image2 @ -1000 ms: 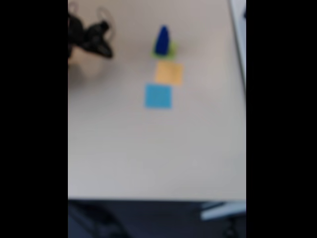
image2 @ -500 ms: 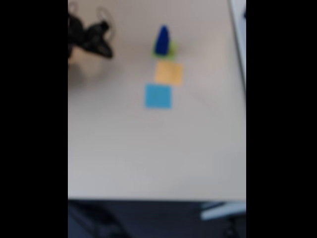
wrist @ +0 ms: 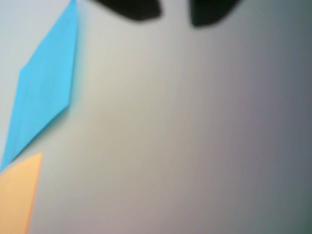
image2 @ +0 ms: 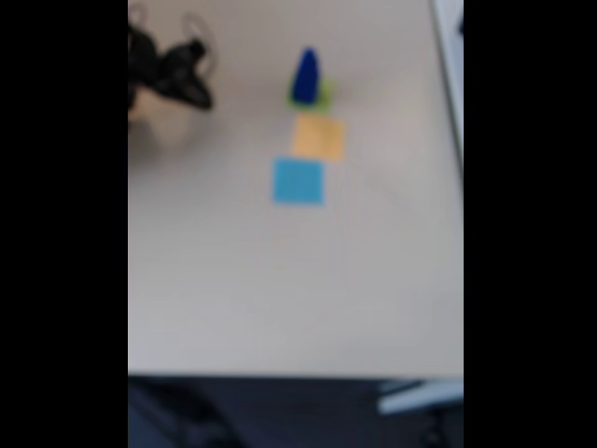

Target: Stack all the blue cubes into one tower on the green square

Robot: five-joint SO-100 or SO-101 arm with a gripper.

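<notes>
- Fixed view, blurry: tower point(image2: 305, 77) of dark-blue cubes stands on green square point(image2: 313, 92), far end of the row; orange square point(image2: 318, 137) next, then light-blue square point(image2: 298, 180) nearer the camera
- No loose blue cube visible on table point(image2: 280, 280) – stack looks done (judgement, blur hides detail)
- Arm point(image2: 168, 70) at upper left, well apart from tower
- Wrist view: gripper point(wrist: 174, 12) shows two dark fingertips, nothing between – jaws shut, empty
- Risk: tower tall and narrow; any arm swing toward it, or a table bump, could topple it off the square
</notes>
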